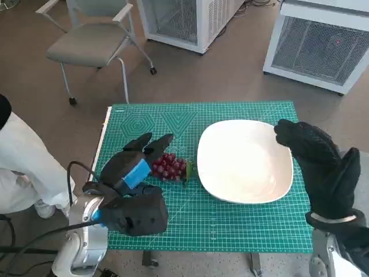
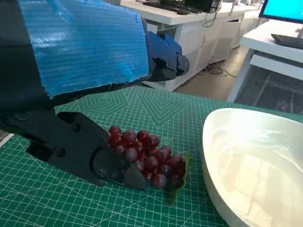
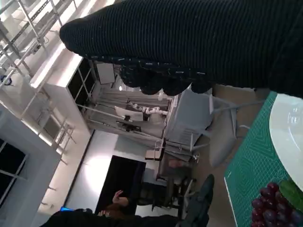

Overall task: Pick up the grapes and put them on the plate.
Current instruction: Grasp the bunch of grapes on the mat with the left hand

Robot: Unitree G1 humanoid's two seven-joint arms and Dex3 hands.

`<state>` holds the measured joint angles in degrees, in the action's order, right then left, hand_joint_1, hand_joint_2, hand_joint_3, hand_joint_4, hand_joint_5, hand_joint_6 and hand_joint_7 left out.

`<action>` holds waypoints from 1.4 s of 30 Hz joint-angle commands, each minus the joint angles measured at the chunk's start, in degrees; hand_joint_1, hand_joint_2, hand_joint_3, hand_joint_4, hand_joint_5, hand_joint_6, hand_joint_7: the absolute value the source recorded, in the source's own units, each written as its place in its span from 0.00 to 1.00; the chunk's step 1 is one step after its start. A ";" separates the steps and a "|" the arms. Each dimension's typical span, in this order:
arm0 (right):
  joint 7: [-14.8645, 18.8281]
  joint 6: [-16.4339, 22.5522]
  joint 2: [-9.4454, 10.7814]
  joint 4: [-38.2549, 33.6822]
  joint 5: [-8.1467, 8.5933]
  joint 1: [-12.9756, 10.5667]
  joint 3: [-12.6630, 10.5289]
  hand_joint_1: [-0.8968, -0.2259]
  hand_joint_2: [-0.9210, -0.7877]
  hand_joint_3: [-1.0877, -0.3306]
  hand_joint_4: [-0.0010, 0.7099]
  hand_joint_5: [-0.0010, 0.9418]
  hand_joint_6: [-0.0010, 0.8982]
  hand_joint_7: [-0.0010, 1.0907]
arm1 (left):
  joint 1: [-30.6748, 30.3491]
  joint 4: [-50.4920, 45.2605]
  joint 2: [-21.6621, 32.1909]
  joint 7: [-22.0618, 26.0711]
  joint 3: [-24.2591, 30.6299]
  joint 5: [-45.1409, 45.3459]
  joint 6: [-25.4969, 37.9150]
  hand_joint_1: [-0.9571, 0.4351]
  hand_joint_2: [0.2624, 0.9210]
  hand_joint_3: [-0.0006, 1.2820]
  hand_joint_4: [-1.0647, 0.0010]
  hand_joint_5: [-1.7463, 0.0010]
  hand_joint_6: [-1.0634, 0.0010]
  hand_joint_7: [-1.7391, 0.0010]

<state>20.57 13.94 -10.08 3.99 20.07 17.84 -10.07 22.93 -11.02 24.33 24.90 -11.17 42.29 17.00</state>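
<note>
In the head view, the grapes [image 1: 170, 167] are lying on the green cutting mat [image 1: 242, 231], just beside the near-left edge of the white plate [image 1: 245, 160]. The left hand [image 1: 134, 170] is reaching over them from the robot's side, its fingers spread apart and pointing away from the robot. The bunch's long axis is running roughly across the table, toward the plate. The right hand [image 1: 317, 164] is hanging over the plate's far-right rim, fingers extended and holding nothing; it is well apart from the fruit, so the left hand is clearly the nearer one.

In the left wrist view, one black finger [image 2: 90, 153] is above the bunch's near side while another is arching above it; the hand is not yet gripping the fruit. A leaf is sticking out at the plate end.

In the right wrist view, the glove is filling the upper part, with the grapes and the plate's rim showing at the corner.
</note>
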 commanded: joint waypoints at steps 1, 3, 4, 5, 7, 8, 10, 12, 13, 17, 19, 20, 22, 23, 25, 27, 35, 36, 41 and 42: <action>-0.66 -0.93 0.07 -0.37 -0.26 -1.30 -0.05 0.66 0.00 0.68 0.56 0.63 0.18 0.87 | 4.00 4.34 -0.93 -0.52 -2.36 0.88 0.75 0.60 0.71 0.00 0.85 0.99 0.77 0.99; -0.71 -0.83 0.17 -0.52 -0.40 -1.26 0.04 0.66 0.00 0.68 0.56 0.63 0.18 0.87 | 5.76 7.54 -1.28 -1.31 -3.71 1.67 0.67 0.61 0.71 0.00 0.84 0.99 0.76 0.99; -0.71 -0.79 0.20 -0.59 -0.43 -1.21 0.08 0.66 0.00 0.68 0.56 0.63 0.18 0.87 | 6.77 9.33 -1.46 -1.65 -4.47 2.20 0.77 0.61 0.71 0.00 0.84 0.99 0.76 0.99; -0.70 -0.76 0.22 -0.66 -0.44 -1.16 0.12 0.66 0.00 0.68 0.56 0.63 0.18 0.87 | 7.77 11.10 -1.64 -1.93 -5.23 2.74 0.93 0.61 0.71 0.00 0.84 0.99 0.75 0.99; -0.67 -0.78 0.22 -0.72 -0.39 -1.09 0.18 0.66 0.00 0.68 0.56 0.63 0.18 0.87 | 9.73 14.51 -2.01 -2.27 -6.58 3.67 1.32 0.61 0.71 0.00 0.83 0.99 0.75 0.99; -0.65 -0.83 0.21 -0.72 -0.33 -1.06 0.19 0.66 0.00 0.68 0.56 0.63 0.18 0.87 | 10.74 16.31 -2.22 -2.36 -7.18 4.01 1.48 0.61 0.71 0.00 0.83 0.99 0.74 0.99; -0.58 -0.94 0.21 -0.70 -0.16 -1.04 0.22 0.66 0.00 0.68 0.56 0.63 0.18 0.87 | 13.00 20.43 -2.76 -2.45 -8.36 4.51 1.78 0.62 0.71 0.00 0.83 0.99 0.74 0.99; -0.50 -0.98 0.25 -0.69 -0.02 -1.05 0.27 0.66 0.00 0.68 0.56 0.63 0.18 0.87 | 15.75 25.67 -3.59 -2.40 -9.55 4.73 2.17 0.62 0.71 0.00 0.83 1.00 0.73 0.99; -0.46 -0.97 0.29 -0.69 0.03 -1.06 0.31 0.66 0.00 0.68 0.56 0.63 0.18 0.87 | 17.22 28.52 -4.11 -2.34 -10.14 4.78 2.42 0.63 0.71 0.00 0.83 1.00 0.73 0.99; -0.36 -0.73 0.39 -0.63 -0.04 -1.22 0.50 0.66 0.00 0.68 0.56 0.63 0.18 0.87 | 21.48 36.98 -5.82 -2.18 -12.04 4.82 3.49 0.65 0.72 0.00 0.83 1.00 0.72 0.99; -0.33 -0.60 0.40 -0.56 -0.13 -1.35 0.58 0.66 0.00 0.68 0.56 0.64 0.18 0.87 | 22.86 39.94 -6.42 -2.15 -12.82 4.67 3.83 0.65 0.73 0.00 0.83 1.00 0.72 0.99; -0.31 -0.57 0.38 -0.52 -0.14 -1.41 0.61 0.66 0.00 0.68 0.56 0.64 0.18 0.87 | 23.41 41.17 -6.65 -2.18 -13.16 4.53 3.87 0.66 0.73 0.01 0.83 1.00 0.72 0.99; -0.29 -0.57 0.34 -0.42 -0.12 -1.52 0.64 0.66 0.00 0.68 0.56 0.64 0.18 0.87 | 24.29 43.23 -6.98 -2.36 -13.72 4.21 3.77 0.66 0.73 0.01 0.83 1.00 0.72 0.99; -0.29 -0.60 0.30 -0.36 -0.10 -1.58 0.63 0.66 0.00 0.68 0.56 0.64 0.18 0.87 | 24.69 44.28 -7.14 -2.51 -13.95 4.03 3.62 0.66 0.73 0.01 0.83 1.00 0.72 0.99; -0.32 -0.69 0.19 -0.21 -0.07 -1.68 0.55 0.66 0.00 0.68 0.56 0.64 0.18 0.87 | 25.48 46.47 -7.51 -2.85 -14.38 3.65 3.23 0.66 0.74 0.01 0.83 1.00 0.71 0.99; -0.42 -0.79 0.10 -0.03 -0.07 -1.76 0.46 0.66 0.00 0.68 0.56 0.64 0.18 0.87 | 26.13 48.30 -7.84 -3.12 -14.70 3.30 2.88 0.66 0.74 0.01 0.83 1.00 0.71 0.99; -0.53 -1.00 -0.04 0.41 0.11 -2.00 0.18 0.66 0.00 0.68 0.55 0.64 0.18 0.87 | 26.69 50.30 -8.11 -3.81 -15.16 2.12 2.60 0.67 0.75 0.01 0.83 1.00 0.71 1.00; -0.56 -1.00 -0.04 0.42 0.08 -2.02 0.17 0.66 0.00 0.68 0.55 0.64 0.17 0.87 | 26.67 50.35 -8.09 -3.91 -15.20 1.99 2.61 0.67 0.75 0.01 0.84 1.00 0.71 1.00; -0.74 -1.02 0.04 0.54 -0.14 -2.13 0.23 0.66 0.00 0.68 0.55 0.64 0.17 0.88 | 26.91 51.39 -8.03 -4.45 -15.59 1.72 2.15 0.67 0.76 0.01 0.85 1.00 0.71 1.00; -0.78 -1.03 0.07 0.59 -0.18 -2.17 0.25 0.66 0.00 0.68 0.55 0.64 0.17 0.88 | 27.01 51.64 -8.05 -4.51 -15.68 1.72 2.11 0.67 0.76 0.01 0.85 1.00 0.71 1.00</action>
<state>20.28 13.85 -10.03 4.58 20.04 17.00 -9.80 48.44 39.77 16.18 20.96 -26.42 44.61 19.64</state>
